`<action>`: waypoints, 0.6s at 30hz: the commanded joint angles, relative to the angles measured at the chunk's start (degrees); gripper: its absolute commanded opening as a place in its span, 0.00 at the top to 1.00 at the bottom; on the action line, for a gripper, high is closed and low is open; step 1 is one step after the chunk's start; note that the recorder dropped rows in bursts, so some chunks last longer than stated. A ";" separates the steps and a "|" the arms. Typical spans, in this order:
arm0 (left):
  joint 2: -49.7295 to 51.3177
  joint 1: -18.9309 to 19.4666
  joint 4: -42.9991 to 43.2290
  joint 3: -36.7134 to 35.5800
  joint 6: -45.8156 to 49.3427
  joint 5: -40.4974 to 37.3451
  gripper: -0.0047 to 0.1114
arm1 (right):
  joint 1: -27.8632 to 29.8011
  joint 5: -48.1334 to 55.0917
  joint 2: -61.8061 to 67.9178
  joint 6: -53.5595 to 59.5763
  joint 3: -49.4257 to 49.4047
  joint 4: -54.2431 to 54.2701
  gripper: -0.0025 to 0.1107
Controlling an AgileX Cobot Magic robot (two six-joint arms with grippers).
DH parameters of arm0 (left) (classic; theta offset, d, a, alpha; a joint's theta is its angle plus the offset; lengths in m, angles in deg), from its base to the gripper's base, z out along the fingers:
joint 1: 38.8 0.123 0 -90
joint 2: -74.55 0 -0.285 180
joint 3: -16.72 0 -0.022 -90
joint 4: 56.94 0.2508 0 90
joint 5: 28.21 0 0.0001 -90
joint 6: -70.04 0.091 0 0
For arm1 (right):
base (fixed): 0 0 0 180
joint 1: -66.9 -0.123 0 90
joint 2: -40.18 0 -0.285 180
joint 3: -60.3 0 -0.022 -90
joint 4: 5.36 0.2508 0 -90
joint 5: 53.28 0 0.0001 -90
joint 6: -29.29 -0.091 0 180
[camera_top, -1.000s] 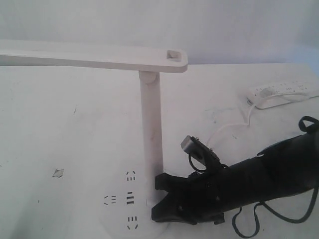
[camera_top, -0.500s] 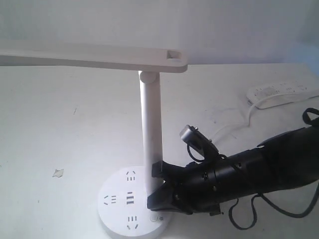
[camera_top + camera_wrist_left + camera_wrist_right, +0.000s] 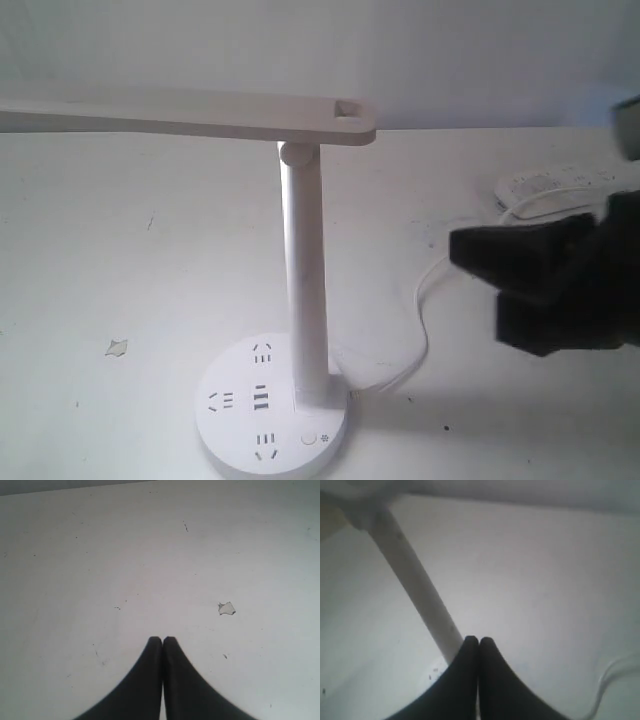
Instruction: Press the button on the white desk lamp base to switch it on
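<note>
The white desk lamp base (image 3: pixel 232 425) sits at the front centre of the table, with its upright pole (image 3: pixel 305 280) rising from it. The button (image 3: pixel 308 438) shows uncovered near the base's front edge, beside the foot of the pole. My right gripper (image 3: pixel 462 252) is a blurred dark shape in the air to the right, well apart from the base, fingers shut on nothing. In the right wrist view the right gripper (image 3: pixel 479 640) points toward the pole (image 3: pixel 415 585). The left gripper (image 3: pixel 162 639) is shut over bare table, out of the exterior view.
The lamp's long head (image 3: pixel 180 115) stretches left above the table. An oblong white power strip (image 3: pixel 560 185) lies at the back right, and its cord (image 3: pixel 425 330) loops to the base. A small scrap (image 3: pixel 117 347) (image 3: pixel 226 608) lies left of the base.
The right gripper left the lamp base beside the pole, rising and drawing back to the right. The button it covered now shows. The left arm has not appeared.
</note>
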 commanded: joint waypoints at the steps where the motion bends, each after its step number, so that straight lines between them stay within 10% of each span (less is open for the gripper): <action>1: 0.03 0.13 -0.26 -0.11 0.00 -0.03 0.96 | -0.05 -7.18 -15.56 1.64 -0.32 -3.28 0.98; 6: 0.03 0.13 -0.26 -0.11 0.00 -0.03 0.96 | -0.05 -7.56 -33.80 0.77 -4.81 -14.16 0.98; 10: 0.03 0.13 -0.26 -0.11 0.00 -0.03 0.96 | 4.24 -14.52 -37.95 -27.63 -16.59 -42.10 0.98; 18: 0.03 0.13 -0.26 -0.11 0.00 -0.03 0.96 | 18.47 -2.53 -42.63 -29.83 -30.73 -43.85 0.98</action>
